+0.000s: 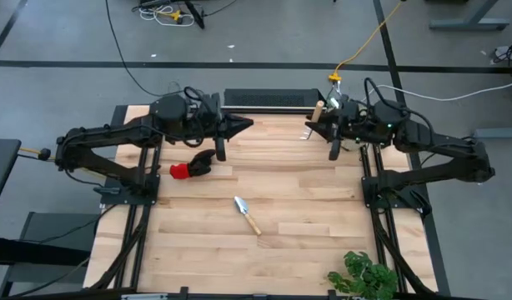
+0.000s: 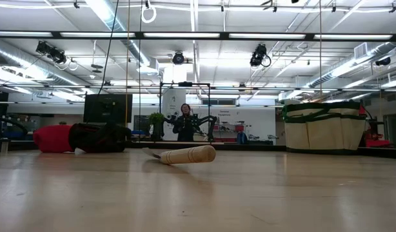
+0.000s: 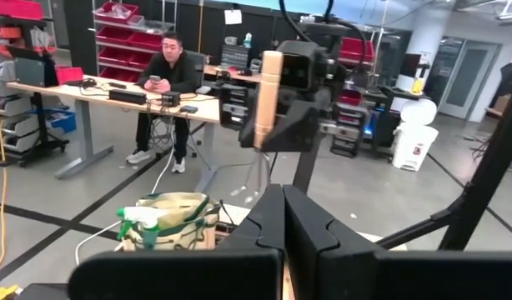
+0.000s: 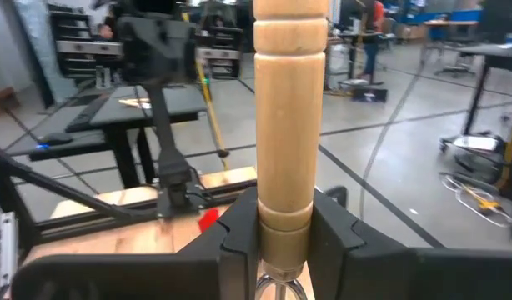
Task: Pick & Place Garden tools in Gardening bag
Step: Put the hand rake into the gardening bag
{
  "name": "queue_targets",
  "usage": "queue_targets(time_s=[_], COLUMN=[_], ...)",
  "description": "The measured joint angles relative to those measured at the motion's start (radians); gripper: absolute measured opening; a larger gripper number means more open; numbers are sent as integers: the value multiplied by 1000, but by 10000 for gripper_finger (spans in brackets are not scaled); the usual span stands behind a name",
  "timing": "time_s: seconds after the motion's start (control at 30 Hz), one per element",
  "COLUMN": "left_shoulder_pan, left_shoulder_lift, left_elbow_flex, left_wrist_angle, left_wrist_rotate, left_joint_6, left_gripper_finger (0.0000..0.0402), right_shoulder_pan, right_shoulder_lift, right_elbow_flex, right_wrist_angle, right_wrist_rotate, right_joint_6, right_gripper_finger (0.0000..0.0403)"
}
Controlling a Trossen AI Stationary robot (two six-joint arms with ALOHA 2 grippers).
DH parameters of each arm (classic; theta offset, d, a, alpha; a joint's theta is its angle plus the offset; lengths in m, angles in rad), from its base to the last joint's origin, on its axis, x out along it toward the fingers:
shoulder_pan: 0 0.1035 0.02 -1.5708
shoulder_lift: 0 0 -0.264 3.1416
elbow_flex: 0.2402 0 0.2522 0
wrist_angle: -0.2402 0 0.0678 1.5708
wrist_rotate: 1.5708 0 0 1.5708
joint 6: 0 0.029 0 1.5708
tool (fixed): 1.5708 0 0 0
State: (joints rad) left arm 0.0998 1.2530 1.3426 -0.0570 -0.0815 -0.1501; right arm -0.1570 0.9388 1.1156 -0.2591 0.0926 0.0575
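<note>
A pale wooden handle (image 4: 289, 117) is clamped upright between the right gripper's (image 4: 285, 237) two dark fingers (image 4: 239, 229), with a bit of silver metal seen just below the grip. Beyond it, the other dark arm (image 4: 156, 50) is seen across the wooden tabletop (image 4: 139, 233), where a red scrap (image 4: 208, 218) is glimpsed. A grey floor is seen behind.

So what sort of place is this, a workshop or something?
Most likely a robotics lab in a large industrial hall: a person sits at a desk with electronics, red storage bins fill shelves behind, and exposed ducts and strip lights run overhead.
</note>
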Motion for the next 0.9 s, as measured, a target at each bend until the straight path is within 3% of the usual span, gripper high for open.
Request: queue_targets(time_s=[0.33, 0.9], left_shoulder_pan=[-60, -60], left_shoulder_lift=[0, 0], left_elbow_flex=[0, 0], left_wrist_angle=[1, 1], left_wrist_rotate=[-37, -38], left_joint_6=[2, 6], left_gripper_finger=[1, 1], right_shoulder_pan=[-3, -3], right_shoulder_lift=[-109, -254], right_elbow_flex=[0, 0], right_wrist_angle=[-162, -377], right_wrist_rotate=[114, 297], right_joint_6=[40, 66], right_gripper_finger=[70, 70])
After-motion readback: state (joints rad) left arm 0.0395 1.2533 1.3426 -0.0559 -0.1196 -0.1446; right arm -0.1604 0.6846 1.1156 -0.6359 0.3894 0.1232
